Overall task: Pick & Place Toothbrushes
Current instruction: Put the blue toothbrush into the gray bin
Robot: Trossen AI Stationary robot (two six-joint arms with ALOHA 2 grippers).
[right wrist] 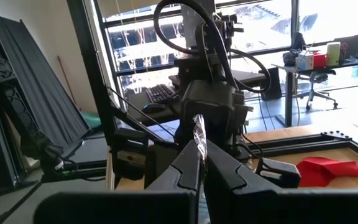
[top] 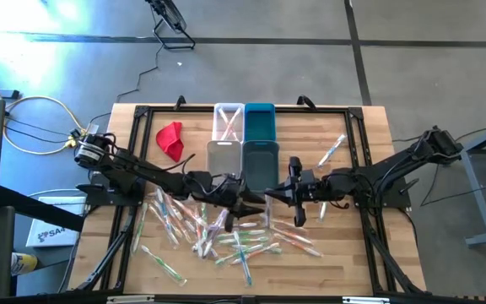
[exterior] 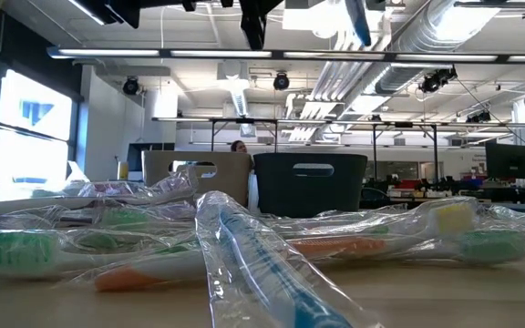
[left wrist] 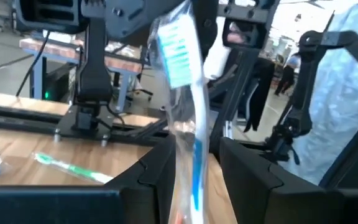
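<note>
Many wrapped toothbrushes [top: 226, 235] lie in a loose pile on the wooden table [top: 353, 253], near its front edge; they fill the low view [exterior: 244, 246]. Both grippers meet above the table's middle. My left gripper [top: 256, 205] [left wrist: 194, 155] is partly open around a blue-handled toothbrush [left wrist: 185, 93] in its clear wrapper. My right gripper [top: 270, 196] [right wrist: 202, 158] faces it from the right and is shut on that wrapper. In the low view the blue toothbrush [exterior: 358, 20] hangs high above the pile. My left gripper has the blue toothbrush's handle [left wrist: 196, 163] between its two parted fingers, wrapper and all. The fingers lie level and across the handle. The toothbrush stands roughly upright, brush head [left wrist: 176, 50] up, lifted clear of the table. My right gripper pinches a thin edge of the clear wrapper [right wrist: 199, 132] between its shut fingertips. The fingers come level from the table's right. A sliver of the film stands up above them.
Several small bins stand at the far middle: clear [top: 229, 122], teal [top: 260, 121], grey [top: 224, 156] and dark teal [top: 261, 159]. A red cloth [top: 170, 139] lies to their left. A lone toothbrush [top: 332, 150] lies at the right. A person [exterior: 238, 146] shows beyond the table.
</note>
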